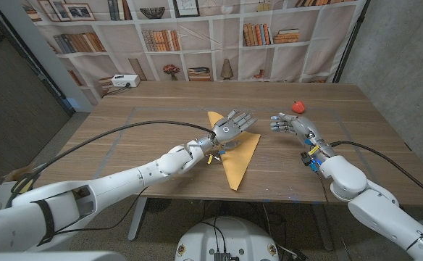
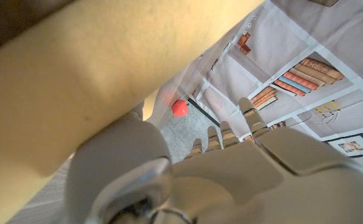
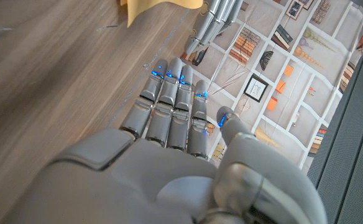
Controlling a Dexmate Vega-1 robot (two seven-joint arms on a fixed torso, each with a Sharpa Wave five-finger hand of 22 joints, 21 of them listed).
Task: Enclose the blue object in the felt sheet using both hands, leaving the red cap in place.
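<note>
The work appears to be in the folding stage: the yellow felt sheet (image 1: pixel 238 158) lies near the middle of the wooden table (image 1: pixel 124 138), one long point running toward the near edge, another corner toward the far edge. The blue object cannot be made out in any view; it is presumably under the felt or under the hand, though that is a guess. The red cap (image 1: pixel 297 106) sits toward the table's far right corner, well apart from the sheet, and also appears small and red in the left wrist view (image 2: pixel 179 107).

The left hand (image 1: pixel 230 127) is over the far part of the sheet, fingers spread and reaching toward the far edge. In the left wrist view a broad fold of felt (image 2: pixel 94 74) rises right against the hand, so the hand seems to be pressing or lifting a flap, but it is open and does not grip the felt.

The right hand (image 1: pixel 296 128) stands beside the sheet's right edge, fingers straight and close together, holding nothing; the right wrist view shows its fingers (image 3: pixel 169 106) extended over bare wood, a felt corner (image 3: pixel 150 7) just beyond.

The next move likely calls for the right hand to take the near flap and bring it over while the left keeps its side down, both staying away from the cap
</note>
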